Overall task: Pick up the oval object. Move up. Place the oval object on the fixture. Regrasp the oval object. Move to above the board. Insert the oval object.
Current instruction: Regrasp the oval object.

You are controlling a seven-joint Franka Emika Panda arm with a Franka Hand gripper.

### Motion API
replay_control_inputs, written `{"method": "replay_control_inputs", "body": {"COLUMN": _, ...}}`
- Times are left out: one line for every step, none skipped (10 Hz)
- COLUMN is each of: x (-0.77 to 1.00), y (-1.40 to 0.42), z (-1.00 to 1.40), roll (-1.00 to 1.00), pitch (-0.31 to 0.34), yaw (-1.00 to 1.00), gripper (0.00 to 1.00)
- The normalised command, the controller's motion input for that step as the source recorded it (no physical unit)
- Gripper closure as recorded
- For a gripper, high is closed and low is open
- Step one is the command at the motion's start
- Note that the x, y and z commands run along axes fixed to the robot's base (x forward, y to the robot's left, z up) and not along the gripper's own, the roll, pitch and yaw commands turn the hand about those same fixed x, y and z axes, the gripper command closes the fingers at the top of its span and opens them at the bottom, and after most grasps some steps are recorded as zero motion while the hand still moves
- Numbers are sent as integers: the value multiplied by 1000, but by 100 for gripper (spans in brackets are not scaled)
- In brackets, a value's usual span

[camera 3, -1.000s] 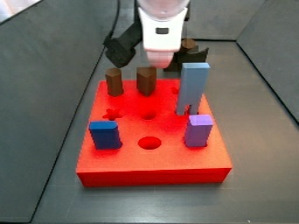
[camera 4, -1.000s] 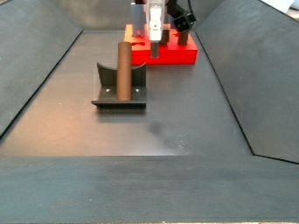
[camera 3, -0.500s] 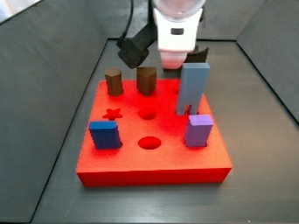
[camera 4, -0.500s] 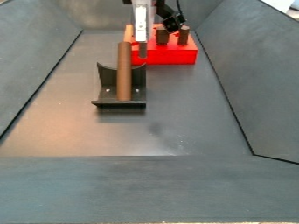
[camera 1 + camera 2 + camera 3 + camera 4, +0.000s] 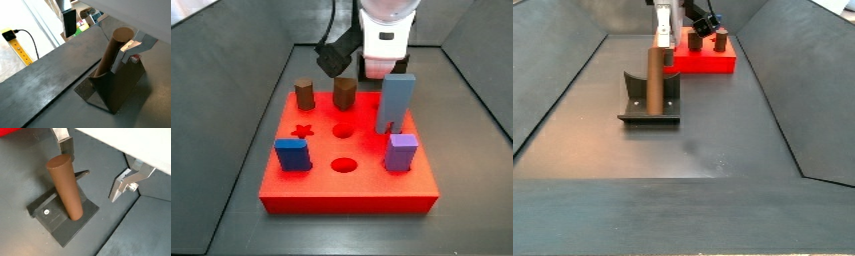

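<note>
The oval object [image 5: 651, 78], a long brown peg, stands upright in the dark fixture [image 5: 648, 110], in front of the red board [image 5: 702, 64]. It also shows in both wrist views [image 5: 109, 56] [image 5: 65, 189], with the fixture [image 5: 119, 92] [image 5: 61, 222] under it. My gripper [image 5: 664, 36] is open and empty, beside the peg's top. In a wrist view my gripper [image 5: 93, 160] has one finger [image 5: 63, 139] close beside the peg's top and the other finger [image 5: 123, 184] well apart; neither touches it. In a side view my gripper [image 5: 376, 68] hangs behind the board [image 5: 345, 195] and hides the fixture and peg.
On the board stand two short brown pegs [image 5: 305, 95] [image 5: 346, 93], a tall grey-blue block [image 5: 396, 100], a blue block [image 5: 291, 155] and a purple block [image 5: 401, 152]. A star hole [image 5: 302, 130] and two round holes [image 5: 342, 164] are open. Dark sloped walls enclose the floor.
My gripper has moved a little sideways to beside the peg in the fixture. It stays open and empty. The peg has not moved.
</note>
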Motion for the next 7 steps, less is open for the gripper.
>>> {"method": "replay_control_inputs", "body": {"x": 575, "y": -20, "z": -41, "roll": 111, "pitch": 120, "yaw": 95, "gripper": 0}}
{"method": "replay_control_inputs", "body": {"x": 541, "y": -23, "z": -45, "roll": 112, "pitch": 123, "yaw": 98, "gripper": 0}}
{"method": "replay_control_inputs", "body": {"x": 504, "y": -20, "z": -35, "roll": 116, "pitch": 124, "yaw": 90, "gripper": 0}}
{"method": "replay_control_inputs", "body": {"x": 434, "y": -24, "z": -30, "roll": 111, "pitch": 120, "yaw": 92, "gripper": 0}}
{"method": "replay_control_inputs", "body": {"x": 378, "y": -24, "z": -23, "roll": 108, "pitch": 117, "yaw": 91, "gripper": 0}}
{"method": "replay_control_inputs", "body": {"x": 323, "y": -25, "z": -26, "roll": 104, "pitch": 116, "yaw": 91, "gripper": 0}}
{"method": "replay_control_inputs", "body": {"x": 262, "y": -24, "z": -23, "roll": 103, "pitch": 116, "yaw": 90, "gripper": 0}}
